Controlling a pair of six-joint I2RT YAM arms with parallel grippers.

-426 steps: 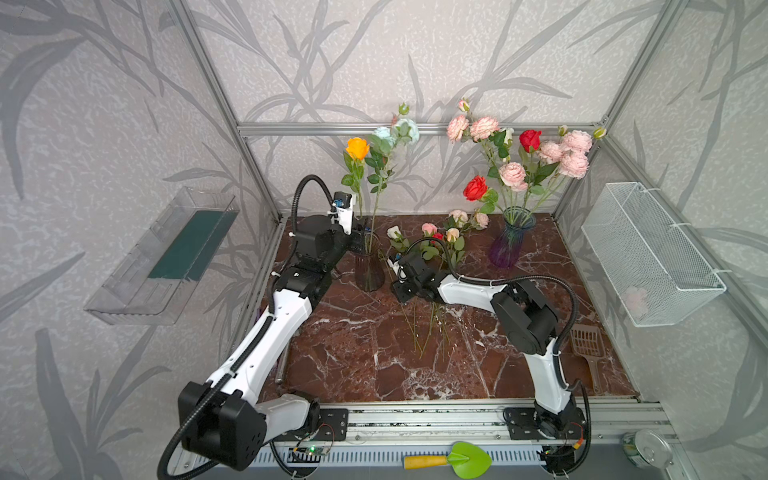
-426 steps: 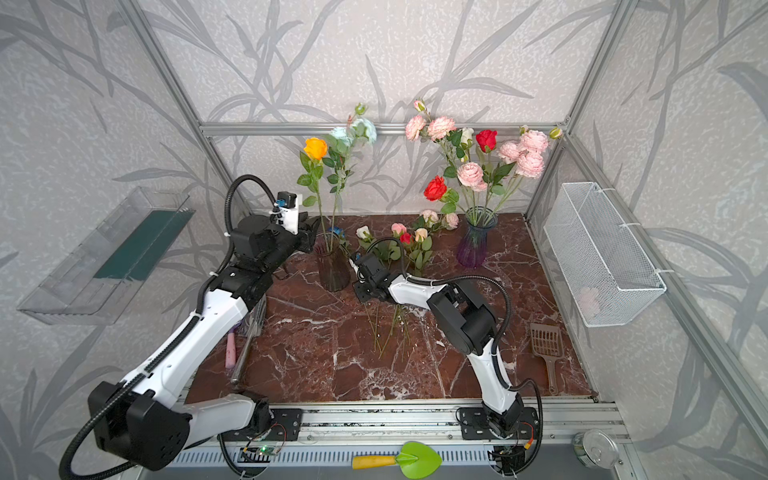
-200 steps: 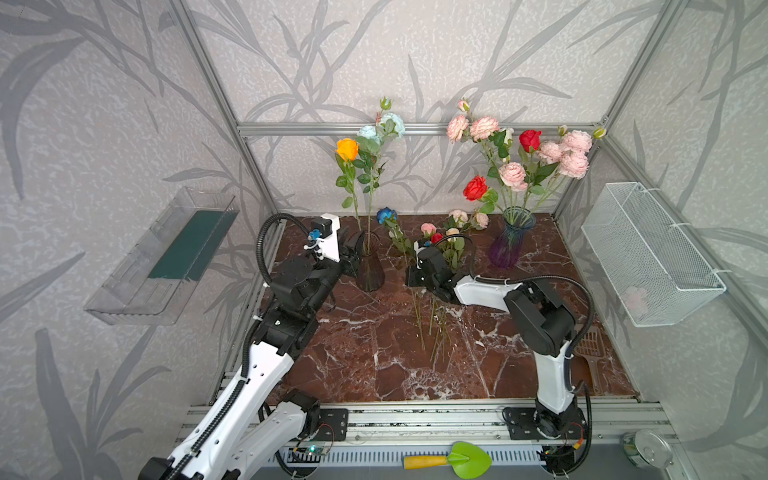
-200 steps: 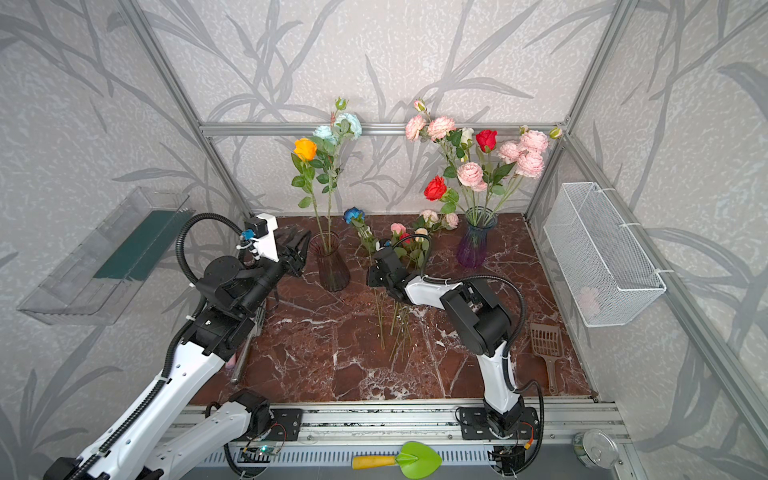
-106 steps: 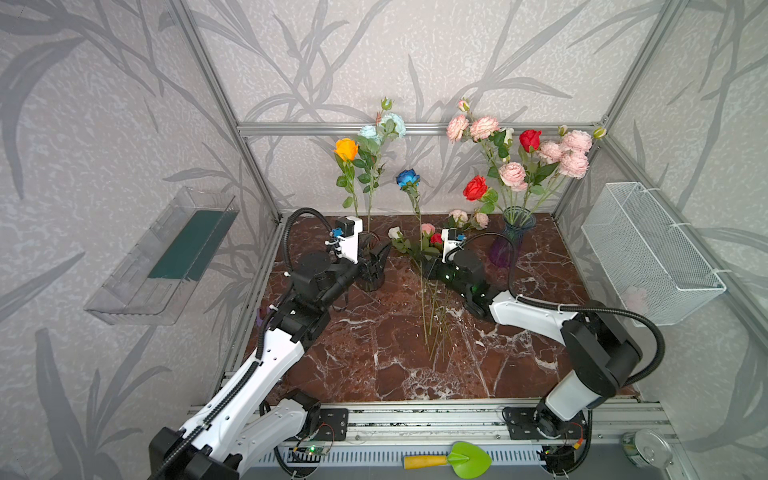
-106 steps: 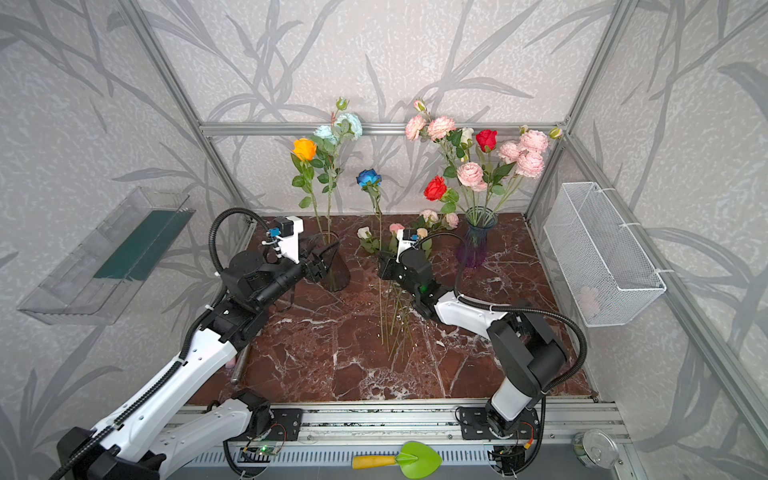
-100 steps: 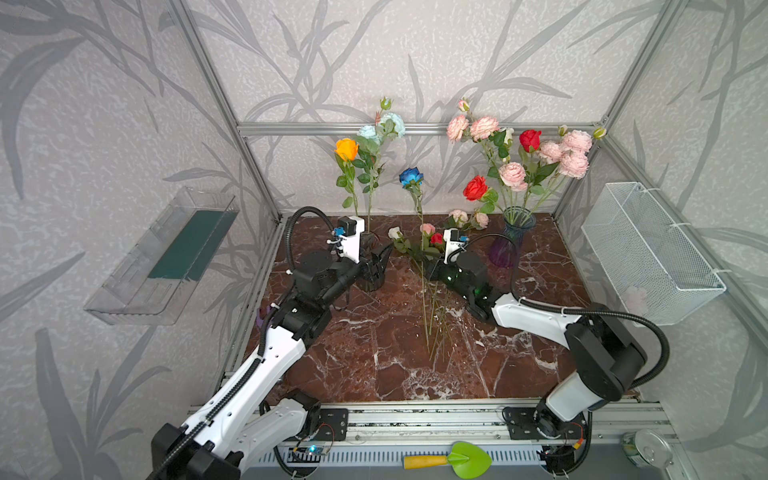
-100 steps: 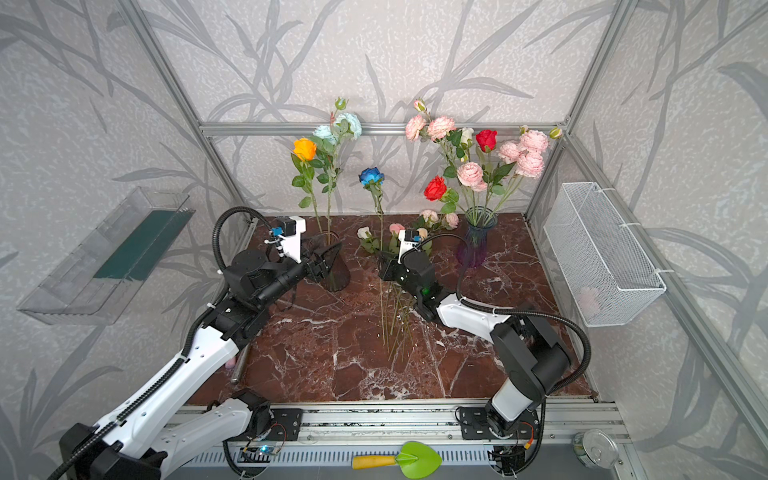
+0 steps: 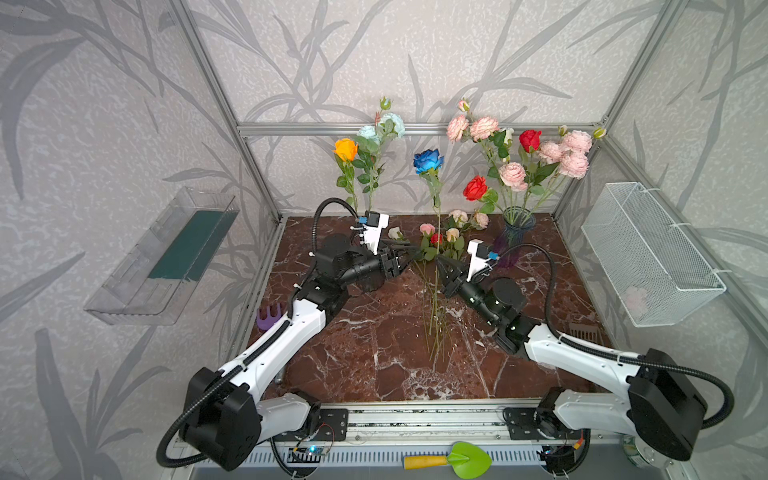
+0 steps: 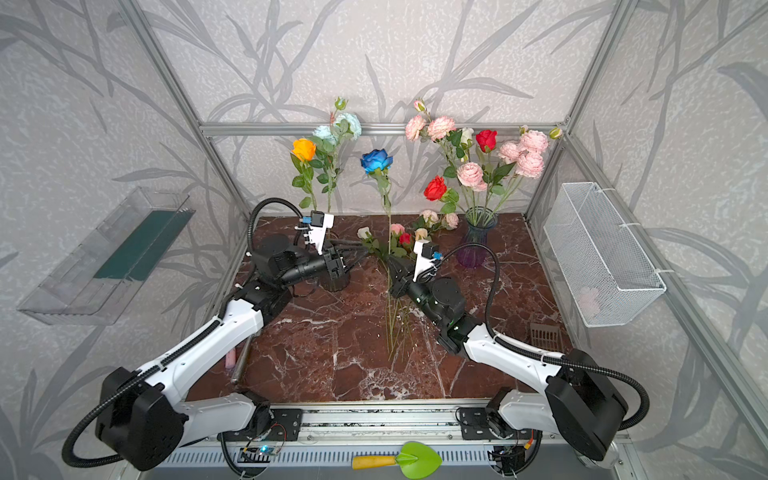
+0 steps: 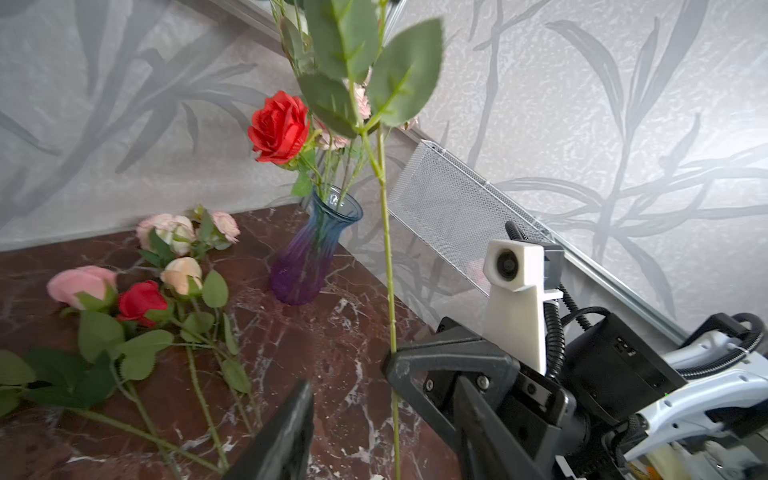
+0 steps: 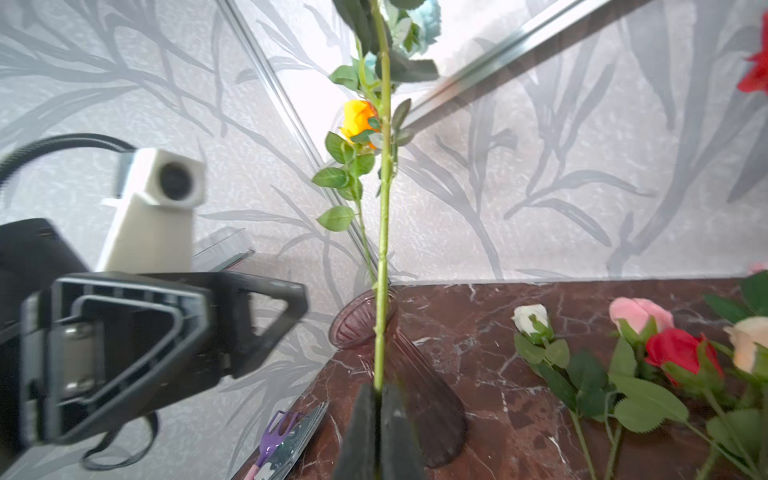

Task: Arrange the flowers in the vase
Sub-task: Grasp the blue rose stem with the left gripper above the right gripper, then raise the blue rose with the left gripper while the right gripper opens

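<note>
Centrally, the blue rose stands upright. Its long stem is pinched about midway between the closed fingers of the right gripper, and its bloom is well above both arms. The left gripper points at that stem from the opposite side, fingers parted and empty, with the tips near the stem but apart from it.

Behind the left gripper sits the dark vase, holding the orange rose and pale-blue blooms. In the right wrist view the held stem crosses in front of this vase's rim; whether they touch cannot be told.

The blue-purple vase, with pink blooms and red roses, stands near the back right corner, apart from both grippers. On the marble table, between the two vases, lie loose flowers, their stems running forward under the held rose. Open marble spreads toward the front rail between the arms. A purple rake hugs the left edge.
</note>
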